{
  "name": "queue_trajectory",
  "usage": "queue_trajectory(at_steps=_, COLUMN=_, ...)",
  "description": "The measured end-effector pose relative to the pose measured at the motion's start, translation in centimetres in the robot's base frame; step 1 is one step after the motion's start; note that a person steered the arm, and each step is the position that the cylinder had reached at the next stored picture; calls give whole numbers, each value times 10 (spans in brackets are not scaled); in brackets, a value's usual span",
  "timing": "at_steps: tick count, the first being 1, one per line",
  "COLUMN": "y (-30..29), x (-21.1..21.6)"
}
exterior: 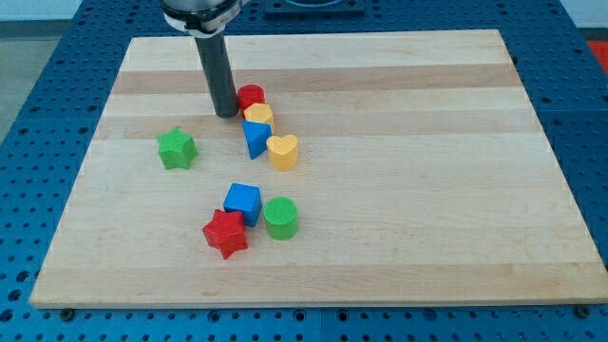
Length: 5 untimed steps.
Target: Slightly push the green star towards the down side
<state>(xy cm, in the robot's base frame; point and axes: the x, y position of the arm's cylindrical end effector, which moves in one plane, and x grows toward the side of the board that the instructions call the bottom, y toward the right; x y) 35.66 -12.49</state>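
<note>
The green star (177, 148) lies on the wooden board (427, 190) at the view's left of centre. My tip (226, 113) rests on the board above and to the right of the star, well apart from it. The tip stands just left of the red cylinder (251, 96) and the yellow block (258, 115), close to both.
A blue triangular block (255, 138) and a yellow heart (283, 151) lie below the yellow block. Lower down sit a blue cube (243, 201), a red star (226, 234) and a green cylinder (281, 218). Blue perforated table surrounds the board.
</note>
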Motion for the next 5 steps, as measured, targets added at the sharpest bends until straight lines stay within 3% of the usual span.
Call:
queue_trajectory(at_steps=3, y=-27, x=-55)
queue_trajectory(at_steps=5, y=-57, x=-39)
